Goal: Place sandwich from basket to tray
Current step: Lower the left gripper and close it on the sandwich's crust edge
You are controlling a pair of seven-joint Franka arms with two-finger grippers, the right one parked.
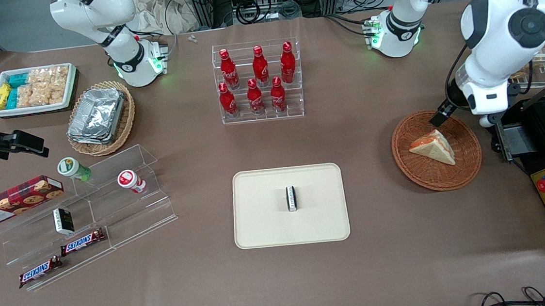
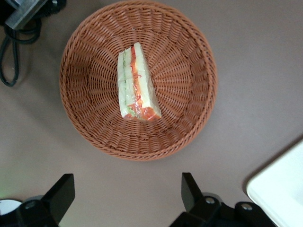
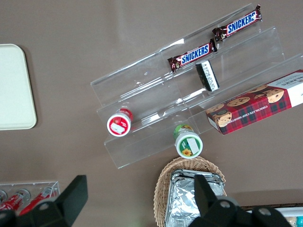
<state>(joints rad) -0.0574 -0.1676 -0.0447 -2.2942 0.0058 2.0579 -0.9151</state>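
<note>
Wide open, the tool (image 2: pixel 125 196) hangs above the round woven basket (image 2: pixel 189 118), with its arm hiding part of the rim. Inside lies the sandwich (image 2: pixel 137 85), a soft white wedge. Only a corner of the smooth tray (image 2: pixel 279 189) shows from the wrist.

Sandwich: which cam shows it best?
Left wrist view: the sandwich shows whole from above in the basket, filling edge visible, open gripper above. Front view shows it small and side-on. Right wrist view misses it.
</note>
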